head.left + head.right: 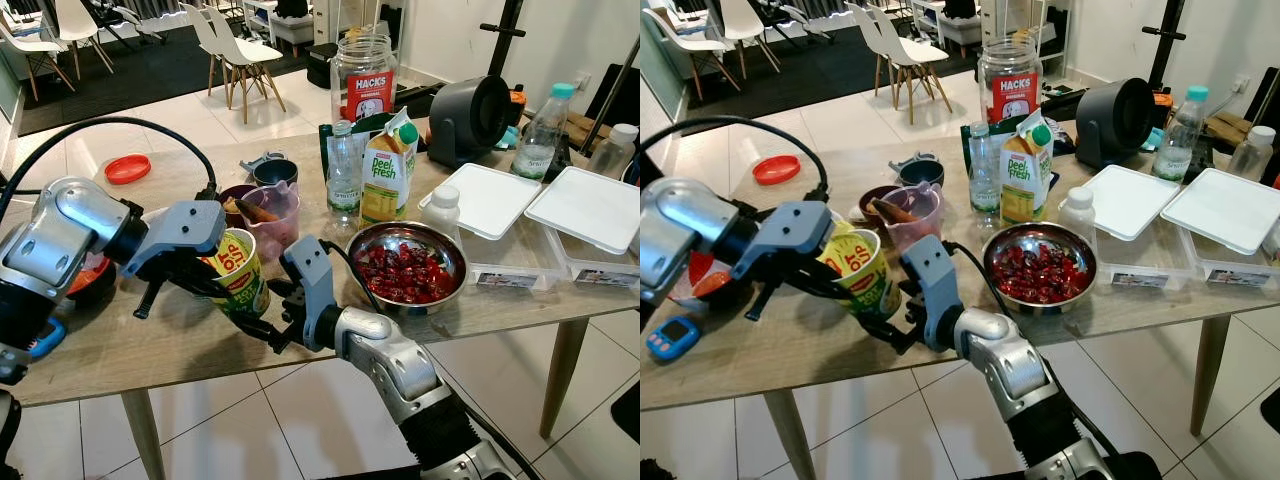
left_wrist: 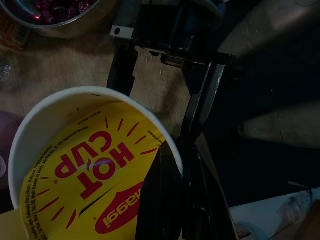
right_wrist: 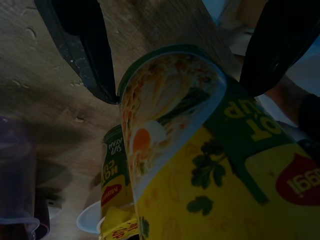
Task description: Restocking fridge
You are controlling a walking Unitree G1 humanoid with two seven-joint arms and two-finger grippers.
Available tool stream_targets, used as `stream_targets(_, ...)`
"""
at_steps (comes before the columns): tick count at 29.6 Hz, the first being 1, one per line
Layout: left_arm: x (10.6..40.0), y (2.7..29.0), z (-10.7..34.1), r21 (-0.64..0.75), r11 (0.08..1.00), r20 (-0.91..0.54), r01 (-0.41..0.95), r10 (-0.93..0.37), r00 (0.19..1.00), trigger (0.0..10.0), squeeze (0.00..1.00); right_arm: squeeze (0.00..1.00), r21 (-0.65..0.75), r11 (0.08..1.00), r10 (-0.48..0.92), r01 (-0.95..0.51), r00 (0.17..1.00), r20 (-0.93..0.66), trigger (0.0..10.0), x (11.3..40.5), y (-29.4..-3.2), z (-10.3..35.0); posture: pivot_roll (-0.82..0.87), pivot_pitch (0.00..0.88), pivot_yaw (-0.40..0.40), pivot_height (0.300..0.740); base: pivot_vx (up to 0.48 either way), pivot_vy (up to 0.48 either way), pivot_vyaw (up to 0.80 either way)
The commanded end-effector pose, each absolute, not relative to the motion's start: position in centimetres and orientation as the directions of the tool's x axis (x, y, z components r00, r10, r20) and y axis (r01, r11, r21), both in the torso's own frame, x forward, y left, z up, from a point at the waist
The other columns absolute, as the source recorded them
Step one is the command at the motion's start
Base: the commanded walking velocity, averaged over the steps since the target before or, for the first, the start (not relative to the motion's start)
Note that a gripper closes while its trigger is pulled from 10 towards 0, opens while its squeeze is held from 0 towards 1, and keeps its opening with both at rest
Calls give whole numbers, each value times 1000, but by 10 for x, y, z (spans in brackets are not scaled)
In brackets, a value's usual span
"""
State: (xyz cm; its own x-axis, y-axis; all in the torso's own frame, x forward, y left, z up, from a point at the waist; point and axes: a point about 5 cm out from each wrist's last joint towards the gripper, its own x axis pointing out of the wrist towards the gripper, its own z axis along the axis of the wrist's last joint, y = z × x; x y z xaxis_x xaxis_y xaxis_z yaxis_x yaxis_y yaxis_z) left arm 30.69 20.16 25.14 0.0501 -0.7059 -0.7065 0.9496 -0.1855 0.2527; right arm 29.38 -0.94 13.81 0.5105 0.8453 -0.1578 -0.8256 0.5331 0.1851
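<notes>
noodle cup, yellow and green, is tilted above the near part of the wooden table, just on the left-arm side of the steel bowl of red pieces, with its mouth turned up and toward the left arm. we see the left gripper clamped on the cup: in the left wrist view one black finger lies across the cup's side at the rim. we see the right gripper at the cup's lower end, on the bowl side; its fingers stand spread on either side of the cup in the right wrist view, so we judge it grasping too.

the cup's long axis leans from the table's near edge toward the pink beaker, which stands just behind it; the juice carton and small water bottle stand beyond that. we judge the left arm the carrier, and the open room lies toward the near edge, away from the crowded far side. a lift toward us risks least contact.
</notes>
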Motion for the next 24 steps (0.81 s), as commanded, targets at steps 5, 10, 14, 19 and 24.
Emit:
stream_targets(5, 305, 192, 247, 243, -223, -694, 944, -720, 8, 10000, 0, 0, 291, 423, 900, -858, 436, -20, 10000, 286, 6, 154, -9, 17, 85, 740, 0, 0, 0)
stream_targets(10, 305, 189, 246, 241, -233, -692, 942, -722, -2, 10000, 0, 0, 314, 319, 938, -894, 345, 28, 10000, 275, 13, 157, -8, 12, 83, 740, 0, 0, 0)
stream_targets(14, 303, 186, 245, 238, -251, -692, 938, -722, -17, 10000, 0, 0, 322, 233, 966, -918, 255, 28, 10000, 264, 19, 154, -6, 8, 82, 740, 0, 0, 0)
stream_targets(19, 302, 183, 243, 233, -263, -693, 936, -721, -30, 10000, 0, 0, 323, 178, 980, -930, 199, 32, 10000, 257, 20, 154, -9, 8, 82, 740, 0, 0, 0)
stream_targets(24, 302, 180, 243, 232, -274, -692, 933, -721, -40, 10000, 0, 0, 316, 137, 989, -939, 147, 8, 10000, 250, 20, 150, -11, 12, 83, 740, 0, 0, 0)
